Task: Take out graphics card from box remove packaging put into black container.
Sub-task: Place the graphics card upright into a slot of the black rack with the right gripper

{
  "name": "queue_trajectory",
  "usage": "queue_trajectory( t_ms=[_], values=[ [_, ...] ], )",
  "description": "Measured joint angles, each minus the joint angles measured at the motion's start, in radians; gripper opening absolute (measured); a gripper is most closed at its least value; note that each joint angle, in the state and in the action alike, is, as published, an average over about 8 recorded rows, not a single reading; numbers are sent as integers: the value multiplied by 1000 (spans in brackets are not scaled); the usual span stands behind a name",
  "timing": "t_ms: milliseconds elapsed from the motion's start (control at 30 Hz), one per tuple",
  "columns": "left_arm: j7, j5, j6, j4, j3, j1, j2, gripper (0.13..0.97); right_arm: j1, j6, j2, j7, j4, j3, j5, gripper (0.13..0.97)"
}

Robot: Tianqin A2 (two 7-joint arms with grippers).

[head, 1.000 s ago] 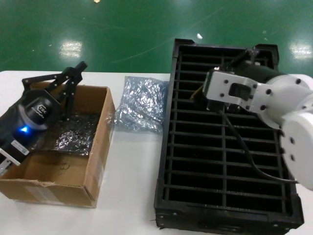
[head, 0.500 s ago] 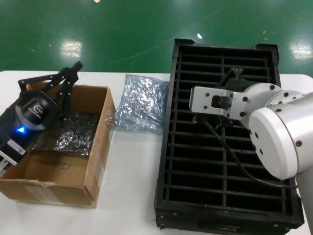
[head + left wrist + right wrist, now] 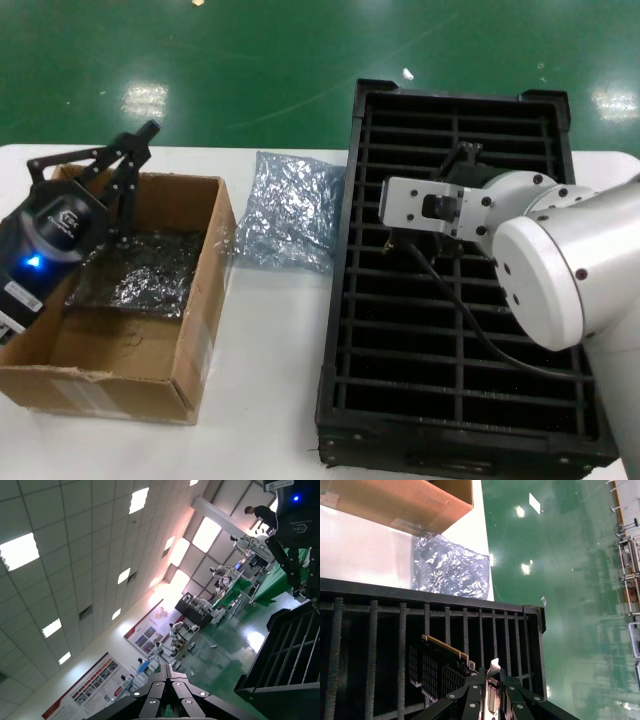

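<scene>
The right end effector [image 3: 489, 692] sits low over the black container [image 3: 560, 250], toward its far end, with its fingers drawn in narrow on the silver bracket end of the graphics card [image 3: 436, 666]. The card hangs over the container's narrow slots, its gold-edged board and finned side showing against the ribs in the right wrist view. From the head view the card itself is mostly hidden behind the white wrist housing.

The slots of the black container that can be seen hold nothing.

Beside the black container, on the white surface [image 3: 270, 350], lies a crumpled piece of packaging [image 3: 288, 212], touching neither end effector. Further from the container on that side stands the box [image 3: 190, 330], open at the top, with another crinkly silver bag [image 3: 140, 272] lying flat on its bottom.

The left end effector [image 3: 125, 160] hangs above the far edge of the box, its fingers closed together to a point and holding nothing.
</scene>
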Motion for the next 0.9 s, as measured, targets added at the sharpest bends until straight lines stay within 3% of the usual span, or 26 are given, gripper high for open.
queue_trajectory(
  t_ms=[900],
  values=[
    [22, 3, 4, 46, -9, -15, -11, 140, -2, 82, -7, 71, -79, -33, -84, 175]
  ],
)
